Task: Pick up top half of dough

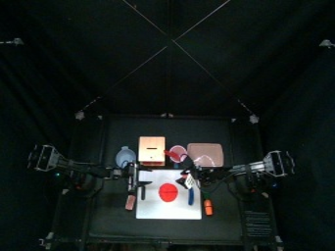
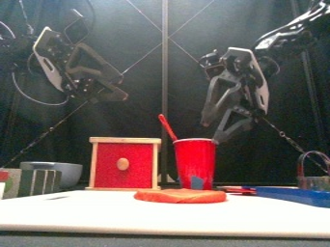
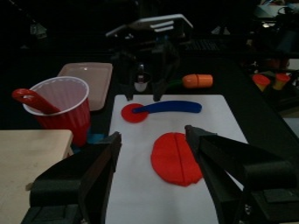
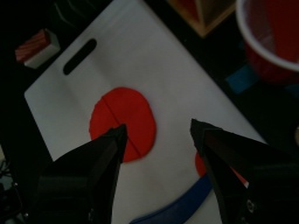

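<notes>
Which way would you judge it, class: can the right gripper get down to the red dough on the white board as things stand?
Probably yes: the right gripper hangs open near the red dough, with nothing between them.

Black curtains [image 1: 53,118] enclose the pen at the back and sides. Thin pale lines [image 1: 167,41] cross in an X above the small black tabletop [image 1: 94,201], which sits centred below them.

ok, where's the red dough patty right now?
The red dough patty lies flat on the white cutting board in the top view, near its middle, in front of the red cup in the front view.
</notes>
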